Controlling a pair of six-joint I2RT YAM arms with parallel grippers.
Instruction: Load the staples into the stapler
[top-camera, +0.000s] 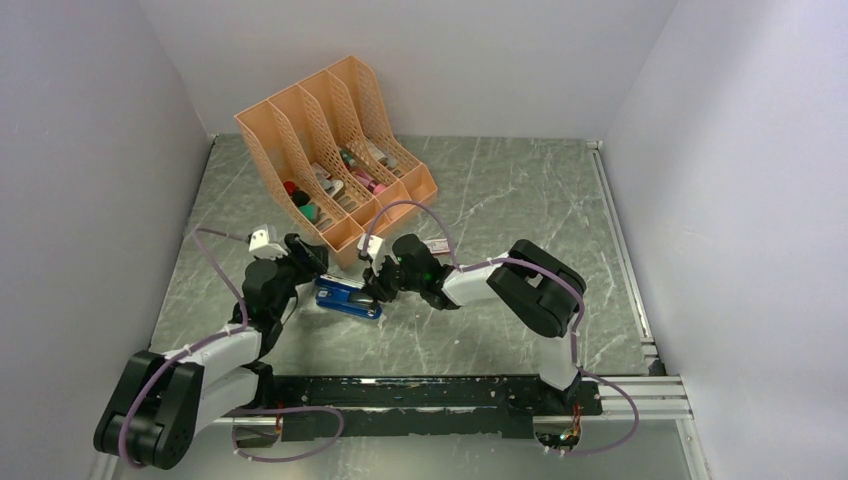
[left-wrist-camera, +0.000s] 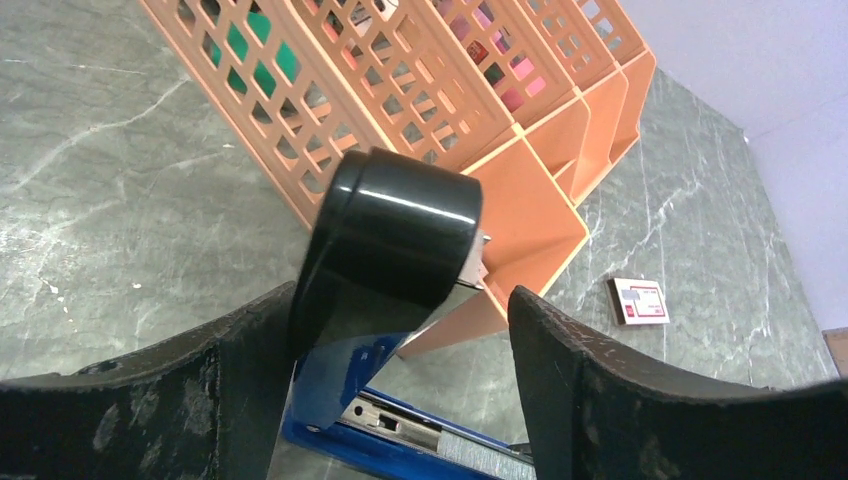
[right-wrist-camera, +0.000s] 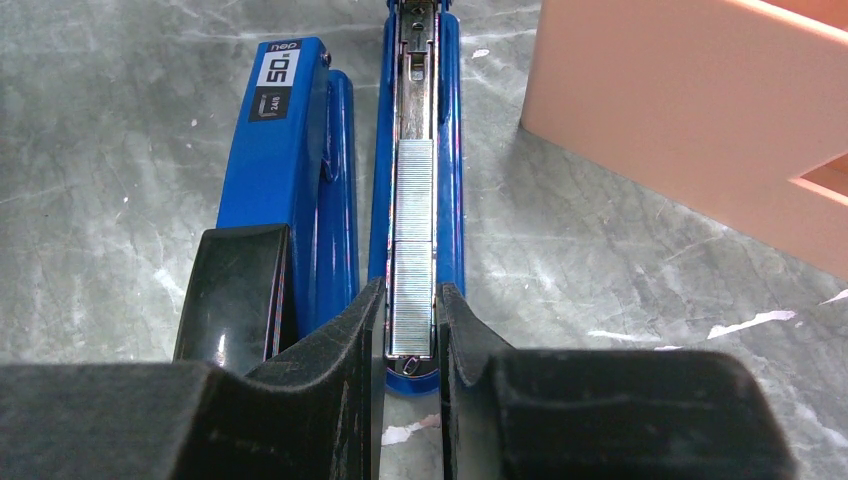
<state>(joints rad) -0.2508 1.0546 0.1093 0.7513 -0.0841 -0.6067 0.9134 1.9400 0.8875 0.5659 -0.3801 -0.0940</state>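
Right jaws pinch staples (right-wrist-camera: 412, 230) in open stapler (right-wrist-camera: 290, 150) channel, seemingly; left jaws wide apart around stapler's black cap.

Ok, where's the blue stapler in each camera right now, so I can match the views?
Top external: blue stapler left of picture centre, just in front of the orange file rack.
Left wrist: bottom centre, black-capped lid raised; rack behind it.
Right wrist: centre, lying open, staples in its rail; rack upper right.
Shared landmark: the orange file rack.
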